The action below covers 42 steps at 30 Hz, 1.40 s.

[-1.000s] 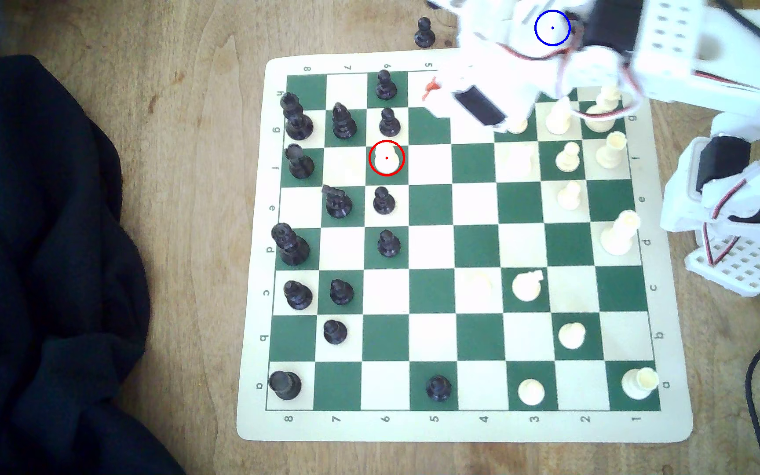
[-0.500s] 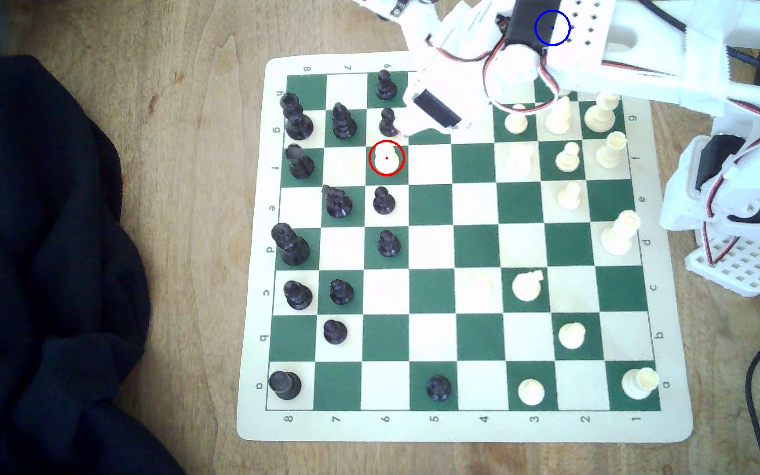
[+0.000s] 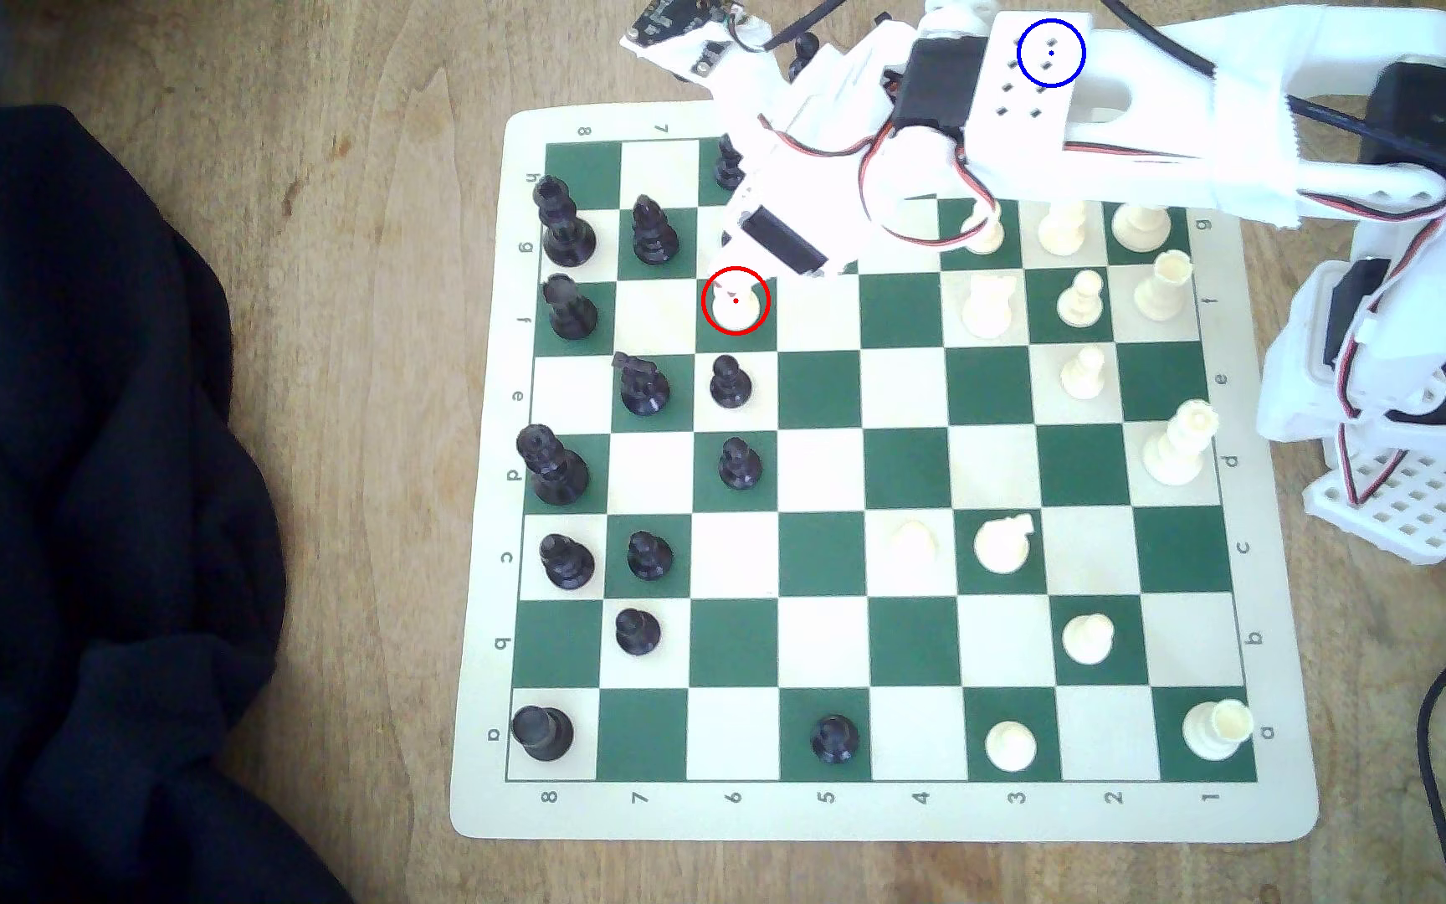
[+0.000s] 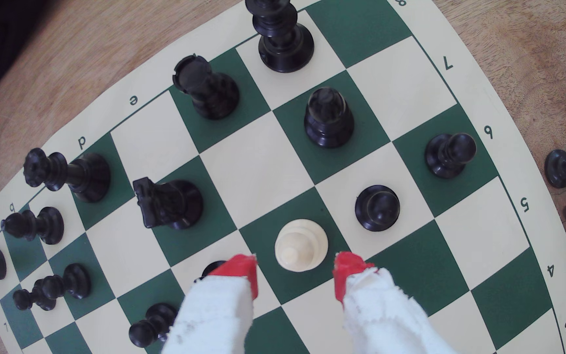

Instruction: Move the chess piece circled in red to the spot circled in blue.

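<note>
Red-tipped, my tool (image 4: pixel 296 272) gapes astride the cream chess piece (image 4: pixel 300 245); black pawn (image 4: pixel 377 208) nearby (easily toppled).

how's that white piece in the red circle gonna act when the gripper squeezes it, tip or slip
The white piece looks like rigid, smooth plastic, so the red fingertips could slip on its taper. Its wide base suggests it resists tipping, though a nudge might knock the black pawn nearby.
</note>
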Each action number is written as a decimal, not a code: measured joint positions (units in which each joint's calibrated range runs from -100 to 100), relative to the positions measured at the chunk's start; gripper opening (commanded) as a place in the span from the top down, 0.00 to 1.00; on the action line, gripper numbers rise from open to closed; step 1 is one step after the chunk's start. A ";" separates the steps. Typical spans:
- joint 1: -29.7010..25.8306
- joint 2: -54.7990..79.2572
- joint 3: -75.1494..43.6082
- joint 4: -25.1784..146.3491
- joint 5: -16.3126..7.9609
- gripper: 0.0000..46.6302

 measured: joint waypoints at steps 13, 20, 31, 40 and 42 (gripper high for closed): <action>-0.29 6.28 -1.08 -4.22 -0.49 0.75; -0.29 7.88 -1.08 -4.38 -0.49 0.75; -1.03 9.22 -1.08 -5.10 -0.78 0.76; -1.03 9.22 -1.08 -5.10 -0.78 0.96; -1.03 9.22 -1.08 -5.10 -0.78 0.97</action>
